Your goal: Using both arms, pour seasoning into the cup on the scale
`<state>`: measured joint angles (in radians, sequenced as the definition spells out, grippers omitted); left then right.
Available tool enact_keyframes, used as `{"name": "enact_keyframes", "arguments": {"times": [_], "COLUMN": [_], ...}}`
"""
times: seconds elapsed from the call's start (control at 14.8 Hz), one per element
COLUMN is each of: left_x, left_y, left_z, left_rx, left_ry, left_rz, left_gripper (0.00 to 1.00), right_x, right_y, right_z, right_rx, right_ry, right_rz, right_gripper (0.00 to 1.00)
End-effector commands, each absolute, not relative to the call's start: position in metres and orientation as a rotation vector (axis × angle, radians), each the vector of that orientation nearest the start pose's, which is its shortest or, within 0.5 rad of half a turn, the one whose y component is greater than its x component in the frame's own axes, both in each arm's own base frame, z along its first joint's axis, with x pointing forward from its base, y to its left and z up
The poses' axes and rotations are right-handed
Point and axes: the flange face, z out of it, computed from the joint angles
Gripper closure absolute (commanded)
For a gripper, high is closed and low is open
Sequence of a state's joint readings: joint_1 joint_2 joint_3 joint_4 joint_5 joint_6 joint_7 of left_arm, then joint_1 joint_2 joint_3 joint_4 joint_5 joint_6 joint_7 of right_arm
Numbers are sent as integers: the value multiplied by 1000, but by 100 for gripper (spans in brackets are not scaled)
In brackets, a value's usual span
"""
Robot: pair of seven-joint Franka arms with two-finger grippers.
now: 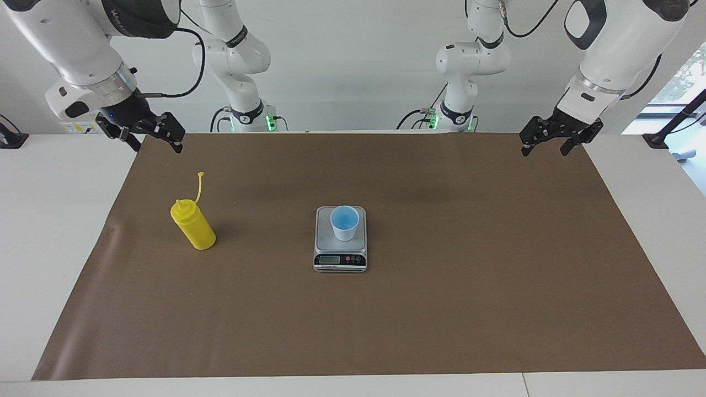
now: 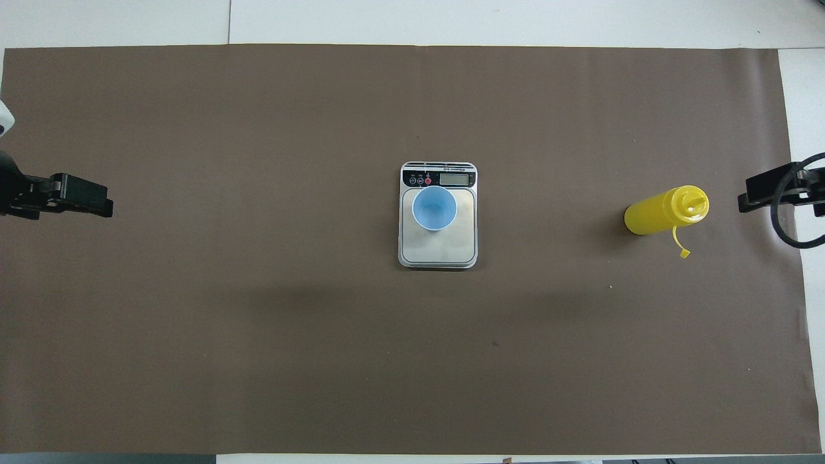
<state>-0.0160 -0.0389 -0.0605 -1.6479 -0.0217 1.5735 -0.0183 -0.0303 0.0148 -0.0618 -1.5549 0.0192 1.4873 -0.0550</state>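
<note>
The yellow seasoning bottle (image 1: 193, 225) stands upright on the brown mat toward the right arm's end, its cap hanging open on its strap; it also shows in the overhead view (image 2: 664, 211). The light-blue cup (image 1: 345, 222) (image 2: 434, 208) stands upright on the platform of the silver scale (image 1: 325, 236) (image 2: 438, 250) at mid-table. The cup looks empty. My right gripper (image 1: 156, 144) (image 2: 744, 196) hangs open and empty in the air over the mat's edge beside the bottle. My left gripper (image 1: 546, 148) (image 2: 106, 207) hangs open and empty over the other end of the mat.
The brown mat (image 1: 441, 286) covers most of the white table. The scale's display faces away from the robots. Both arm bases stand at the robots' edge of the table. Nothing else lies on the mat.
</note>
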Motion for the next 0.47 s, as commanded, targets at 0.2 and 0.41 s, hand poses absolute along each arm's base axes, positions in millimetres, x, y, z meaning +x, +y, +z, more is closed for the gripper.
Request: {"name": "enact_keyframes", "arguments": {"times": [0.2,0.41], "left_x": [532,532], "left_y": [-42,-42], "left_z": [613,613], "left_rx": [-3169,-3169], "left_ry": [96,96], "left_rz": [63,63], "left_gripper": [0,0], "right_x": [545,546], "right_y": [-56,-57], "right_z": [615,616], "right_rx": [-3125,-3136], "right_ry": [180,116], "right_rz": [93,89], "right_gripper": [0,0]}}
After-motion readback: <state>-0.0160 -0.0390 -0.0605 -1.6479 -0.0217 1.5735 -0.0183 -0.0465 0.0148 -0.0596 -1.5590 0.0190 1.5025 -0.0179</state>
